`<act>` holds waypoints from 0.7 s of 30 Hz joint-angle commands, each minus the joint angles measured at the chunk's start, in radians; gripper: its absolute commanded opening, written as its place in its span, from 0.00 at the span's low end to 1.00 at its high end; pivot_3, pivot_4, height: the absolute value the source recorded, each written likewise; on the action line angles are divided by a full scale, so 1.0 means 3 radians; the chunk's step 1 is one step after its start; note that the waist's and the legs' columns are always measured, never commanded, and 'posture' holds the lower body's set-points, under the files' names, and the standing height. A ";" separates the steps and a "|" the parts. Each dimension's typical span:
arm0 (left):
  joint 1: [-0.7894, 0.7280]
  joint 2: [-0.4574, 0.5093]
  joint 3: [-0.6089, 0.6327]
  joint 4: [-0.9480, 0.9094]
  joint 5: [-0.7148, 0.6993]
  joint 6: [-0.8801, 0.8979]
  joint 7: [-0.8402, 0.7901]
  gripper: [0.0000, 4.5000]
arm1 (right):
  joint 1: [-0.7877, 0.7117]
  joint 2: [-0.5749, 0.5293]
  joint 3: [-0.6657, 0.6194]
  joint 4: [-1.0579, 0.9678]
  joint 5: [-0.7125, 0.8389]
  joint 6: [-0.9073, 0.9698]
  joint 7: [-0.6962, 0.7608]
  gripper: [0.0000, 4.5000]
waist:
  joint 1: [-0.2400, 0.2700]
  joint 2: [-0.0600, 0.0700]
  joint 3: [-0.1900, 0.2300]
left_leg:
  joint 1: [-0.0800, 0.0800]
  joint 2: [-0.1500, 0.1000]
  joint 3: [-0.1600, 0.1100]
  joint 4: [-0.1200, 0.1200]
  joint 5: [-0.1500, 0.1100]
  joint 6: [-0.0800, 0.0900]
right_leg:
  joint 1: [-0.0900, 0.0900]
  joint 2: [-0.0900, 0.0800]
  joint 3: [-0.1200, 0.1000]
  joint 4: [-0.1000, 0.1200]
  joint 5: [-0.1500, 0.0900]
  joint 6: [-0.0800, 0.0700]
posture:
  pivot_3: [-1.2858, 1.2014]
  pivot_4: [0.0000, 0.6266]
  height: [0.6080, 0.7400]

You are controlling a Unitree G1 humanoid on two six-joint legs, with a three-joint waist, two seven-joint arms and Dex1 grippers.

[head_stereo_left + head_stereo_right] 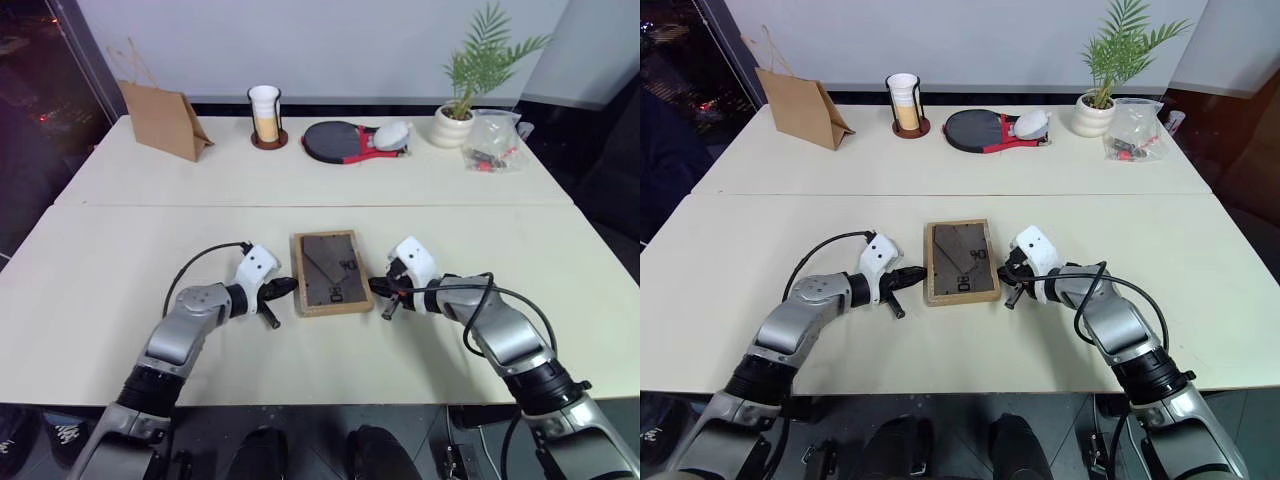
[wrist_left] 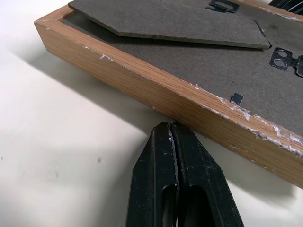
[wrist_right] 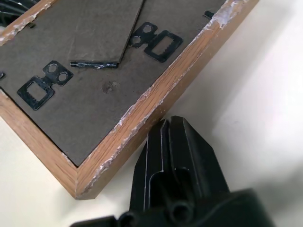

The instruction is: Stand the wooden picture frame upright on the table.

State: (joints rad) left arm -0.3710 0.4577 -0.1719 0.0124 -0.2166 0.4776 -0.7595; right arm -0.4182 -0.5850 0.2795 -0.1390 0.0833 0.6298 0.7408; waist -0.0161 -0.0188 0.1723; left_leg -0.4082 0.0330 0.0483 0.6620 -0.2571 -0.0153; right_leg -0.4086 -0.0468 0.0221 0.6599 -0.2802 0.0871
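Head view, frame: I saw the wooden picture frame (image 1: 330,273) lying flat, back side up, near the middle of the tabletop (image 1: 150,180), just on my side of the seam.
Head view, arms: the left end effector (image 1: 283,287) sat at the frame's left edge, the right end effector (image 1: 381,287) at its right edge; neither held anything.
Left wrist view: my left fingers (image 2: 182,179) were pressed together, empty, tips against the foot of the light-wood side rail; the folded stand (image 2: 165,19) lay flat on the dark backing.
Right wrist view: my right fingers (image 3: 176,161) were likewise closed on nothing, tips beside the scuffed rail near a corner; hanger clips (image 3: 158,40) showed on the backing.
Step, my judgement: I reckoned both tips should wedge under opposite rails evenly, then tip the frame up slowly, with the stand swung out so it would not topple.
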 commanded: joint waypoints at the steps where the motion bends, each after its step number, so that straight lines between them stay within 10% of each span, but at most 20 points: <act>1: 0.0135 0.0090 -0.0032 -0.0285 -0.0160 0.0238 -0.0199 0.00 | 0.0041 0.0034 0.0109 -0.0307 0.0043 0.0052 0.0099 0.01 | -0.0006 0.0000 0.0000 | 0.0000 0.0001 0.0000 0.0000 0.0000 0.0000 | 0.0000 0.0000 0.0000 0.0000 0.0000 0.0000 | 0.52 0.24 1.00; 21: 0.0217 0.0341 0.0162 -0.0386 -0.0161 0.0344 -0.0182 0.00 | 0.0065 0.0058 0.0212 -0.0746 0.0161 0.0510 0.0265 0.01 | 0.0001 -0.0001 -0.0001 | 0.0002 0.0002 -0.0002 0.0002 -0.0001 0.0001 | 0.0000 0.0001 0.0000 0.0006 -0.0001 -0.0001 | 0.52 0.24 1.00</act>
State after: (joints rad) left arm -0.2947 0.5645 -0.1308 -0.1124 -0.2726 0.5947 -0.8244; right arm -0.3828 -0.5794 0.3344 -0.3112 0.1043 0.7916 0.8024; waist -0.0158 -0.0190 0.1719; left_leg -0.4075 0.0336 0.0478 0.6628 -0.2573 -0.0151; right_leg -0.4087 -0.0467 0.0220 0.6619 -0.2804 0.0867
